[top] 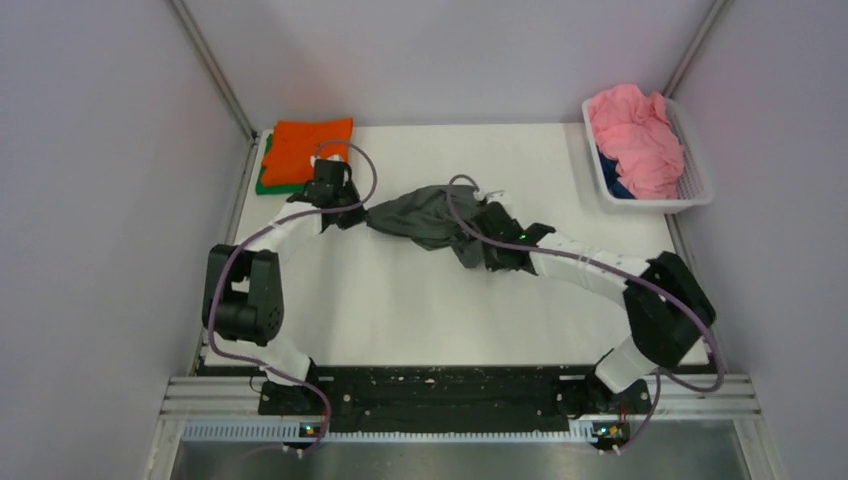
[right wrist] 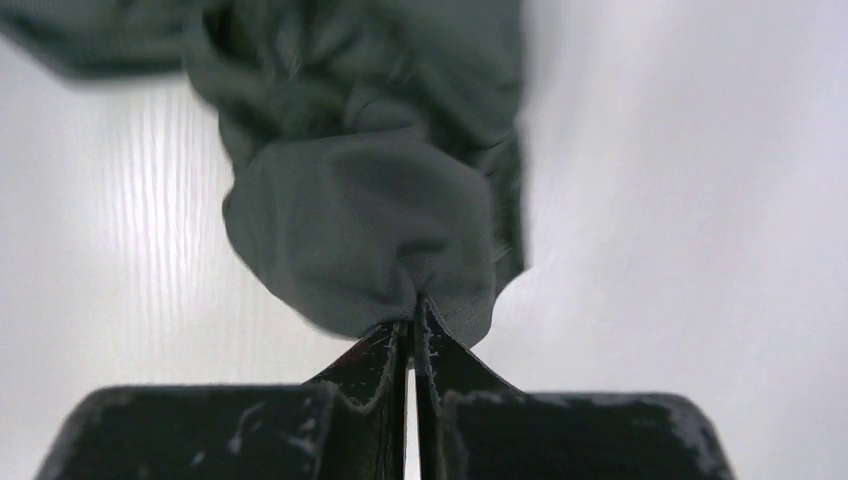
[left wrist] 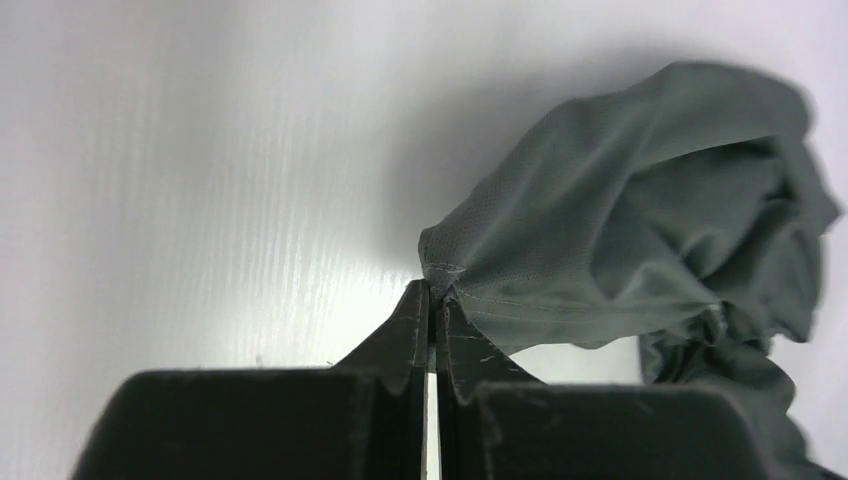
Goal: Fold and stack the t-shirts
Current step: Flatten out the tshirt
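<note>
A dark grey t-shirt [top: 425, 217] hangs bunched between both grippers over the middle of the white table. My left gripper [top: 357, 214] is shut on its left hem corner; in the left wrist view [left wrist: 433, 292] the cloth [left wrist: 640, 220] spreads up and right from the tips. My right gripper [top: 483, 245] is shut on its right end; in the right wrist view [right wrist: 412, 305] the cloth [right wrist: 360, 210] bulges above the tips. A folded orange t-shirt [top: 308, 150] lies on a green one [top: 266, 183] at the back left. Pink [top: 635, 135] and blue [top: 617, 188] t-shirts lie in the basket.
The white plastic basket [top: 697, 175] stands at the back right corner. Grey walls close in the table on the left, back and right. The arm bases sit on a black rail [top: 440, 395] at the near edge.
</note>
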Robot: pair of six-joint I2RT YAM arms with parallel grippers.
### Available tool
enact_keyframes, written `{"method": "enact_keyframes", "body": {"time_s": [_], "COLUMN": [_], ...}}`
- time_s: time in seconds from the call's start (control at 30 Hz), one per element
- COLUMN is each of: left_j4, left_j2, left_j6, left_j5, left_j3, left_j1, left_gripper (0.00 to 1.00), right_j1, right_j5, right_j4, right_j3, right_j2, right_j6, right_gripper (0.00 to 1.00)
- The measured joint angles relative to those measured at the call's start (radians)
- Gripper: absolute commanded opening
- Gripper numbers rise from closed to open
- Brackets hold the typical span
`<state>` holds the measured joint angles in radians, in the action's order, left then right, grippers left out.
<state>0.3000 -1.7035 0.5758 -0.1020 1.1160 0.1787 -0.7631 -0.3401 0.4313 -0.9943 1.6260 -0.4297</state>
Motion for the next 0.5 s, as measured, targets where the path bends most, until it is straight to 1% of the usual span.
{"method": "enact_keyframes", "body": {"time_s": [0.07, 0.17, 0.3, 0.37, 0.5], "left_j4": [-0.001, -0.006, -0.046, -0.074, -0.118], "left_j2": [0.061, 0.169, 0.283, 0.332, 0.412], "left_j6": [0.0, -0.002, -0.004, -0.005, -0.031], "left_j5": [0.027, 0.077, 0.124, 0.148, 0.205], "left_j3": [0.0, 0.009, 0.051, 0.092, 0.185], "left_j1": [0.0, 0.0, 0.0, 0.0, 0.001], "left_gripper": [0.0, 0.0, 0.0, 0.0, 0.0], "right_j1": [0.057, 0.175, 0.314, 0.353, 0.367], "right_j5": [-0.018, -0.039, -0.063, -0.068, -0.087], "right_j4": [-0.002, -0.026, -0.081, -0.116, -0.18], "right_j3": [-0.003, -0.042, -0.17, -0.247, -0.357], "right_j2": [-0.095, -0.228, -0.306, -0.319, -0.348], "right_j6": [0.019, 0.066, 0.154, 0.212, 0.338], "right_gripper": [0.0, 0.0, 0.0, 0.0, 0.0]}}
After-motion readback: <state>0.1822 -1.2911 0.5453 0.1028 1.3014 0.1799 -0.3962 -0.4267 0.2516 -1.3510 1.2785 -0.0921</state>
